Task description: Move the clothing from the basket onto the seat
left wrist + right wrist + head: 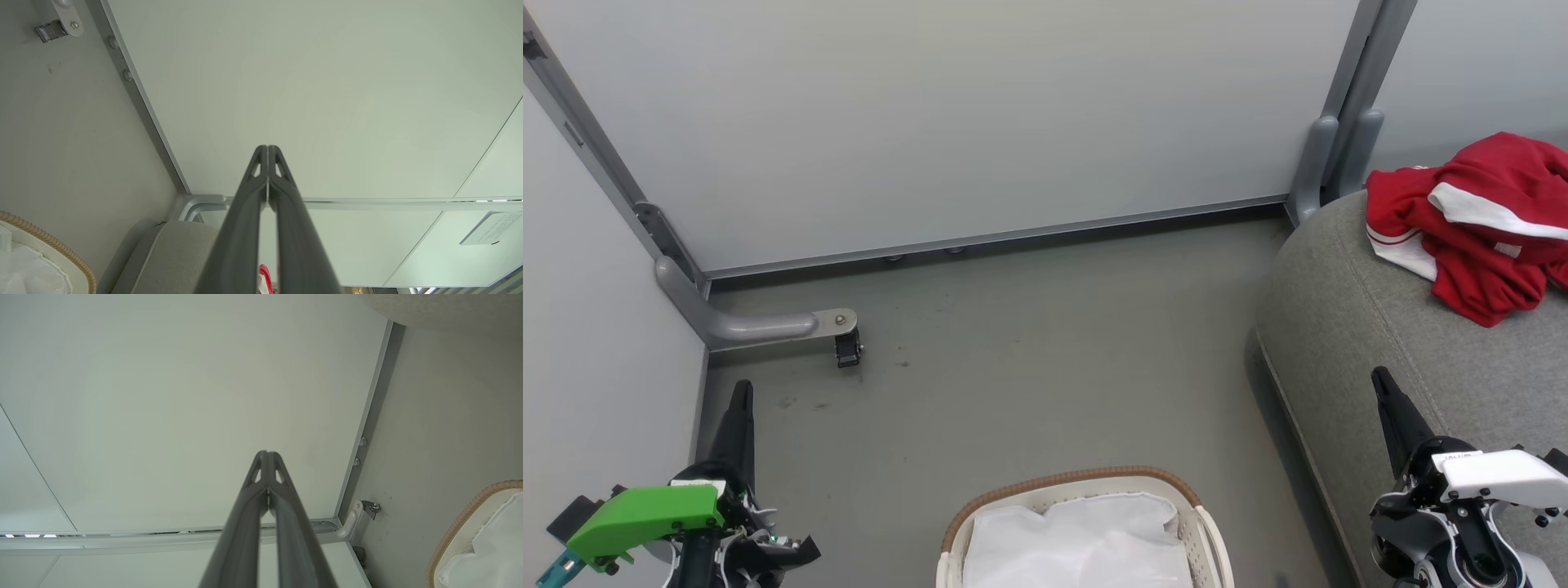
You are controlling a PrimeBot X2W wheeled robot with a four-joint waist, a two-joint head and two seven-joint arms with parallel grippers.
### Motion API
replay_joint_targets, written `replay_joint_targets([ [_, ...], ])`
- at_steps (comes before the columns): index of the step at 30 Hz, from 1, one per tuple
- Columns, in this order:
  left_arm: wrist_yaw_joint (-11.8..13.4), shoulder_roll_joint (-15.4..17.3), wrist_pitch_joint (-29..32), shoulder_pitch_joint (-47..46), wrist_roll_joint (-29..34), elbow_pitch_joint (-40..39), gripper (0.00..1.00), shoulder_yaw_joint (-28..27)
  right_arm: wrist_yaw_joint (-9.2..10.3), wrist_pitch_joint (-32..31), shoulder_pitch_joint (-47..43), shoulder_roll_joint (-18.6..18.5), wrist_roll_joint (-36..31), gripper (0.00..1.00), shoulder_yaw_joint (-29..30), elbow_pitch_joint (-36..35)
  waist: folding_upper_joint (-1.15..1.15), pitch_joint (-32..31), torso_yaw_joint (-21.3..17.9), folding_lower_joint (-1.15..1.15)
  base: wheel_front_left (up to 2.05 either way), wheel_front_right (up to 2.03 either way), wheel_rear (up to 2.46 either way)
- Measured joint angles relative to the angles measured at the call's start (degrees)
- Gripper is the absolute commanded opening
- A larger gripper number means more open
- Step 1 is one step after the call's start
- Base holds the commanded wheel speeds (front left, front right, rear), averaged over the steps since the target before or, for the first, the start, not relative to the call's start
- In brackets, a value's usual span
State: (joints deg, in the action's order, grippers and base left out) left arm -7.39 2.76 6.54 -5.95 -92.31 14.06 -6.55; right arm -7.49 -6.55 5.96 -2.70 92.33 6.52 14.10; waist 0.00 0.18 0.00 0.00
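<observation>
Clothing [1470, 220] comes first in the head view: the red heap lies on the seat [1339, 327], far ahead of the right gripper [1382, 380] and a bit to its right. I think it lies there because that is where the job wants it. The basket [1086, 480] sits on the floor [1013, 367] between my two arms, behind both sets of fingertips. The part I can see holds just its white liner [1078, 539], so I judge the job is about done. The left gripper [742, 390] points up over the floor, with the clothing well apart, far off to its right. Both grippers look pinched shut and empty. I guess they are parked like that because there is nothing left to pick up.

In the left wrist view the two fingers press together at the tips and hold nothing. A small bit of red peeks out low between them, lying past them on the seat. The basket rim is off to the fingers' left.

In the right wrist view the fingers are shut too, empty, pointing at the wall [163, 396], with the basket low to their right
</observation>
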Motion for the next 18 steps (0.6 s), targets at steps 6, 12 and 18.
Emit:
replay_joint_targets([
  [6,0.0,0.0,0.0,0.0,0.0,0.0,0.00,0.0,0.00,0.0,0.0,0.0,0.0,0.00,0.0,0.0,0.00,0.0,0.0,0.00,0.00,0.00,0.00],
  [12,0.0,0.0,0.0,0.0,0.0,0.0,0.00,0.0,0.00,0.0,0.0,0.0,0.0,0.00,0.0,0.0,0.00,0.0,0.0,0.00,0.00,0.00,0.00],
  [18,0.0,0.0,0.0,0.0,0.0,0.0,0.00,0.0,0.00,0.0,0.0,0.0,0.0,0.00,0.0,0.0,0.00,0.0,0.0,0.00,0.00,0.00,0.00],
])
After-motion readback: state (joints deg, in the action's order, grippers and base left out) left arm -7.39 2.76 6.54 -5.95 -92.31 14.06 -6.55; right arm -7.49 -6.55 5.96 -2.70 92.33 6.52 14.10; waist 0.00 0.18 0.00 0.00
